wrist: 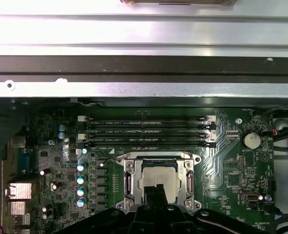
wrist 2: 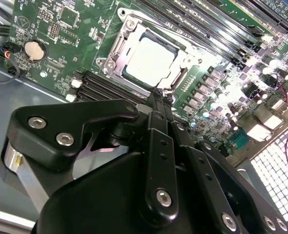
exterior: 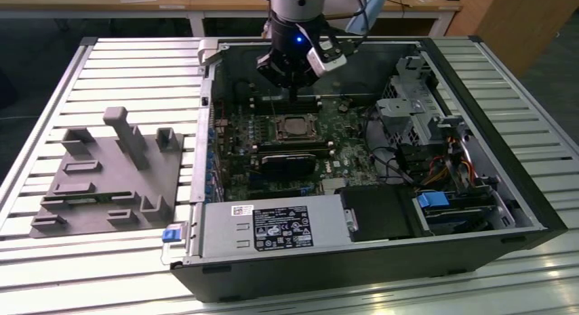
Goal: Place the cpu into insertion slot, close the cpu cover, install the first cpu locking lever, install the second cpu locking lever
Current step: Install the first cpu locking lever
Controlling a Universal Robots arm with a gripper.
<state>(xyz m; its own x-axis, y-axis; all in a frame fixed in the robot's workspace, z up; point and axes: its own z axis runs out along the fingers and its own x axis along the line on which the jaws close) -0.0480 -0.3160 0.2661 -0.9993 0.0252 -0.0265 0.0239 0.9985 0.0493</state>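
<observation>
The cpu [exterior: 292,128] [wrist 2: 151,58] [wrist: 158,179], a flat silver-grey square, lies in the insertion slot [exterior: 276,120] on the green board inside the open computer case. The cpu cover [wrist 2: 115,48] [wrist: 128,178], a silver frame with a square window, lies flat around it. My gripper [exterior: 295,93] [wrist 2: 158,95] [wrist: 156,191] hangs a little above the board at the slot's edge. Its two thin black fingertips are pressed together with nothing between them, and they hide one edge of the slot in both wrist views.
Long black memory slots [wrist: 149,131] run beside the socket, and a black heatsink block [exterior: 285,164] sits on its other side. A coin battery [wrist 2: 35,49] lies on the board. The case wall [wrist: 144,63] and drive cage [exterior: 407,112] stand close by. A grey fixture [exterior: 108,173] rests at the exterior view's left.
</observation>
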